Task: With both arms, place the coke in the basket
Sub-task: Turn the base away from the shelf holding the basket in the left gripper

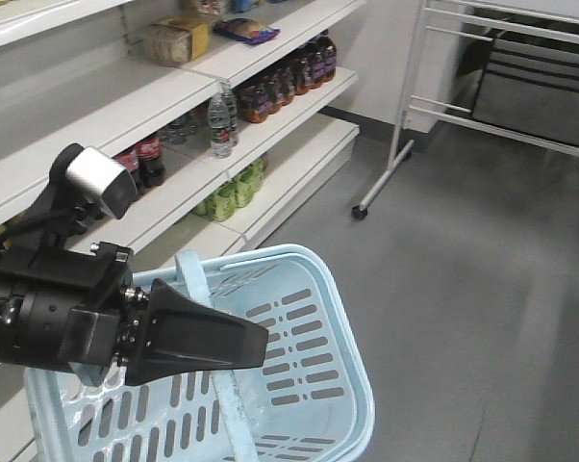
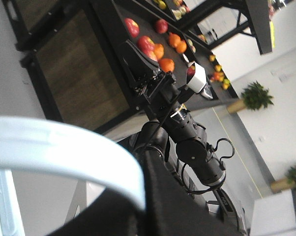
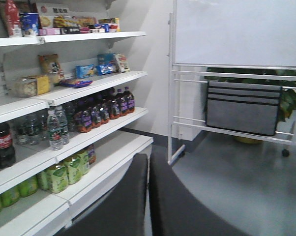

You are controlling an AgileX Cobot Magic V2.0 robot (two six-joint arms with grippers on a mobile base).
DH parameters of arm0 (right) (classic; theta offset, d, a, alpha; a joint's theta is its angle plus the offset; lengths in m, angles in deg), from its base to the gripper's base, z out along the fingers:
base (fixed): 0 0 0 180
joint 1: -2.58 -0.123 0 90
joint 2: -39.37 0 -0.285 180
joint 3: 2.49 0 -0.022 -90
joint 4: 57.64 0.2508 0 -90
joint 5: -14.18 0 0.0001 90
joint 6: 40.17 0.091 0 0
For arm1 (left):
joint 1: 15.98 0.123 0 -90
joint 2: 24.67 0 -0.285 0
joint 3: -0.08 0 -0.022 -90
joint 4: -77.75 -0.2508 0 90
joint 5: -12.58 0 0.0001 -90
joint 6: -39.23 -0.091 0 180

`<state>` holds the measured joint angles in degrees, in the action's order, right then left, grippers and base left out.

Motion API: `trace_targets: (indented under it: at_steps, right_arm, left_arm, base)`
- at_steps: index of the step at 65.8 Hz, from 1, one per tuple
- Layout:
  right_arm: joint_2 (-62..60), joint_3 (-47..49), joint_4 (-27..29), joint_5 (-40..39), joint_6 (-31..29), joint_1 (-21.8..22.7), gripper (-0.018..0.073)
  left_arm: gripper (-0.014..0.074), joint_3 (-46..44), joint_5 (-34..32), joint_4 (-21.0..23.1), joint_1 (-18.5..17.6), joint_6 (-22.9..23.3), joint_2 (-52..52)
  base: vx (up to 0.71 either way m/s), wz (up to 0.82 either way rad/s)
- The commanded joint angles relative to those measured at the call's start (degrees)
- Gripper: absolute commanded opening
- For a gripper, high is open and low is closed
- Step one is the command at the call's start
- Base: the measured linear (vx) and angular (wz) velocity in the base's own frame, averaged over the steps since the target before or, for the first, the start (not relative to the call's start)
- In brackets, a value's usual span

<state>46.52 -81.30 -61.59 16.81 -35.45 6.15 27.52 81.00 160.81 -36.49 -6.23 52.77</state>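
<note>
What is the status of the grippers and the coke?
Left gripper shut on basket handle. Right gripper shut, empty. Coke on shelf, untouched. Water bottles close beside it.

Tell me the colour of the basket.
The basket is light blue; it shows best in the front-facing view.

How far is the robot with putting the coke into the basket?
Done: the left gripper appears shut on the basket by its handle, holding it up beside the shelves. In hand: the right gripper, shut and empty, points towards the shelves. Left: the coke stands on its shelf, not grasped, and the visible part of the basket holds no bottle.
</note>
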Motion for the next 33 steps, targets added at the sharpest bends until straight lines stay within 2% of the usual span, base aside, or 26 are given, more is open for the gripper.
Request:
trace_targets:
  at_steps: [1, 33]
  right_arm:
    - [-0.73, -0.45, -0.55, -4.2, -0.42, 0.32, -0.0002]
    - [-0.73, -0.45, -0.55, -4.2, -0.42, 0.32, -0.0002]
  left_arm:
    - [-0.0006, -1.41, 2.79, 5.18, -0.23, -0.56, -1.5]
    - [-0.0006, -1.41, 2.79, 5.18, -0.23, -0.56, -1.5]
  base:
    - [-0.05, -0.5]
    - [-0.02, -0.48]
